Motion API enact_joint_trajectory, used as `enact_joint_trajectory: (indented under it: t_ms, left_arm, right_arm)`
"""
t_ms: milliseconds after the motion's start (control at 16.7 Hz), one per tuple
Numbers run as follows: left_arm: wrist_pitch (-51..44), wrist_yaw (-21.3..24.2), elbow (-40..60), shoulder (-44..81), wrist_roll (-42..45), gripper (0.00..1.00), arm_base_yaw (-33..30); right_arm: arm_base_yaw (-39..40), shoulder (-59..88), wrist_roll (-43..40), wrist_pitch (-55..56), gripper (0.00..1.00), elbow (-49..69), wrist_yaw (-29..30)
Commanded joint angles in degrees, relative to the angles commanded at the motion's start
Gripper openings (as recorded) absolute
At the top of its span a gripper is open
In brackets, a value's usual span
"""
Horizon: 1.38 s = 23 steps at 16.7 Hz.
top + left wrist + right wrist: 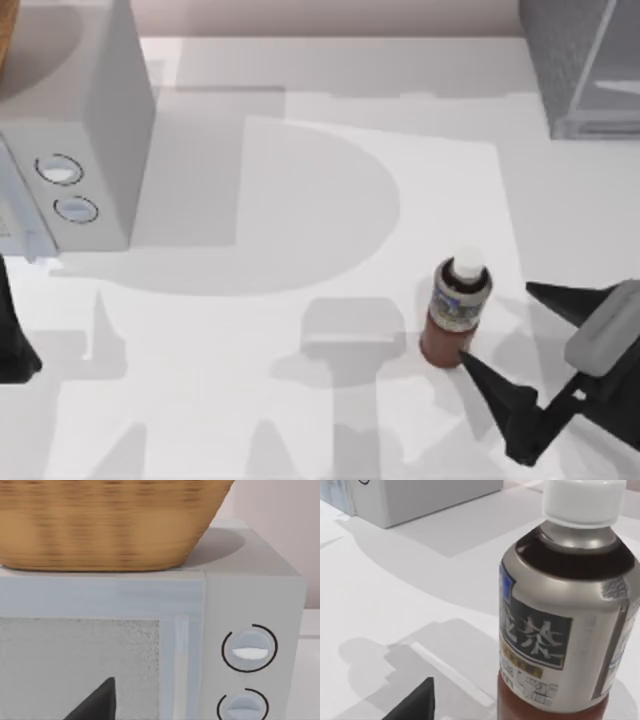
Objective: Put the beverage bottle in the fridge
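Observation:
The beverage bottle (458, 308) stands upright on the white table, right of centre, with a white cap, a grey label and reddish-brown drink at its base. My right gripper (497, 323) is open just to the bottle's right, its two dark fingertips spread on either side of the bottle's right flank, the nearer one almost at the bottle's base. Up close in the right wrist view, the bottle (565, 615) is nothing but free-standing. The fridge (585, 60), dark grey and speckled, sits at the far right corner. My left arm (14, 345) is parked at the left edge.
A light grey box with two round dials (75, 150) stands at the far left, facing the left wrist camera as the dialled box (250, 650). A woven basket (100, 525) rests on top of it. Bare table lies between the bottle and the fridge.

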Motion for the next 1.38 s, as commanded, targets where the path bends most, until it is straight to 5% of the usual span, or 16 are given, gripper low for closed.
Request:
enact_joint_trajectory:
  t_ms: [1020,1380]
  left_arm:
    - [0.0,0.0,0.0,0.0,0.0,1.00,0.0]
    - [0.0,0.0,0.0,0.0,0.0,1.00,0.0]
  right_arm:
    - [5.2,11.1,1.1,-1.3,1.00,12.6,5.3]
    - [5.2,11.1,1.1,-1.3,0.55,12.6,5.3]
